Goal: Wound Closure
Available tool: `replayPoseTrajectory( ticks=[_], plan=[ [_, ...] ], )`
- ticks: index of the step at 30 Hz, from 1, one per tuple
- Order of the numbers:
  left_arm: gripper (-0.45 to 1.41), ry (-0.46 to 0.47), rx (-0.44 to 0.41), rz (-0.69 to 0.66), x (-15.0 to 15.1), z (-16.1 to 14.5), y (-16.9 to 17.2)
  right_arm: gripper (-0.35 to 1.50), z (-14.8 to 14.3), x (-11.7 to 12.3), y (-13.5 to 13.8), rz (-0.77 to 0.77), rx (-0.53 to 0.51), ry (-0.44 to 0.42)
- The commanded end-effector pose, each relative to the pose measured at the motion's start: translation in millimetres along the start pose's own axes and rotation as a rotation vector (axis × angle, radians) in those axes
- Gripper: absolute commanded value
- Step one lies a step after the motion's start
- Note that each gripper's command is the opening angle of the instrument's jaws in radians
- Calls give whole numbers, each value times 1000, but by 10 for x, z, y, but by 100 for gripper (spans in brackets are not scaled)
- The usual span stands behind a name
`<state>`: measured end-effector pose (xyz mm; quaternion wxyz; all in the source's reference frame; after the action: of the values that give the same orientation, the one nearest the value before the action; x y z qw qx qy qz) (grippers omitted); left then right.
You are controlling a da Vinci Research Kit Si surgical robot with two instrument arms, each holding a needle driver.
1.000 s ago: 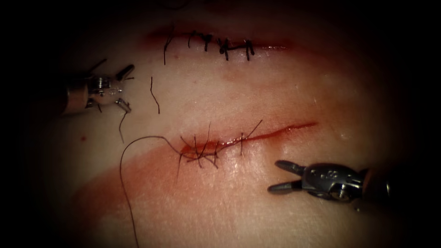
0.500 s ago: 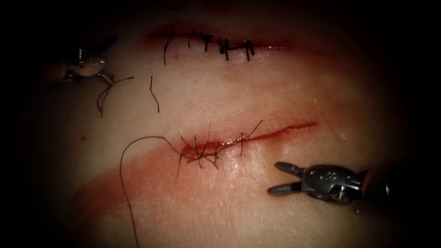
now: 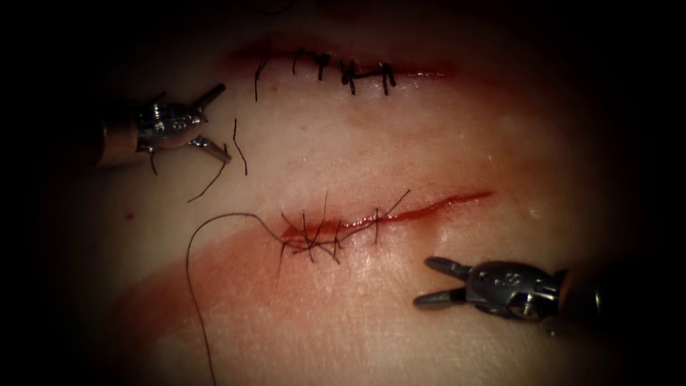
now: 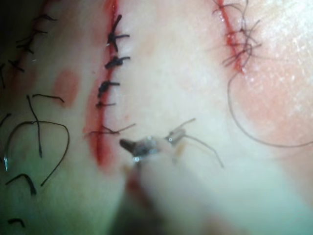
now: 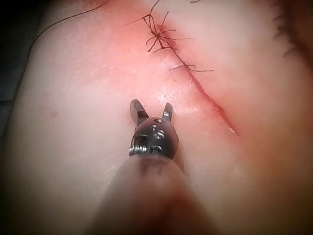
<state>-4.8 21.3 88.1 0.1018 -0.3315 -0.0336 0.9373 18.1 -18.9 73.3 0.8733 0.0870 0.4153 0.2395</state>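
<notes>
The tissue [image 3: 429, 129] carries the middle cut [image 3: 443, 203], stitched along its left part [image 3: 311, 234] and gaping red toward the right. A long thread [image 3: 188, 271] runs from its left end down the tissue. My left tool [image 3: 214, 121] hovers up and left of this cut with its jaws spread wide. A short cut end of thread [image 3: 207, 182] clings to the lower jaw's tip and nothing lies between the jaws. In the left wrist view the left tool [image 4: 151, 142] trails that same strand [image 4: 205, 147]. My right tool [image 3: 427, 281] stands open and holds nothing, below the cut's right part, as the right wrist view [image 5: 152, 108] confirms.
A second cut [image 3: 343, 71] at the back is closed with dark stitches. A loose bit of thread [image 3: 240, 149] lies just right of the left tool. Red fluid [image 3: 214, 279] stains the tissue below and left of the middle cut.
The left tool swung up and left, then came back right and lower with its jaws spread, dragging the short thread end along. The right tool drifted slightly down.
</notes>
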Motion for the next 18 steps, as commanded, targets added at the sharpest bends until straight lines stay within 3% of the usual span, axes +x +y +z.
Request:
replayPoseTrajectory(
  ticks=[1,12,18],
  plan=[
    [119,0,0,6,-2,10,-1,148,8,-6,-8,1,4,-3],
    [123,12,-17,-3,-49,36,-11,148,10,-7,-15,-3,9,-6],
    [121,-13,-42,21,-82,34,-13,148,8,-7,-17,-5,13,-11]
  ],
)
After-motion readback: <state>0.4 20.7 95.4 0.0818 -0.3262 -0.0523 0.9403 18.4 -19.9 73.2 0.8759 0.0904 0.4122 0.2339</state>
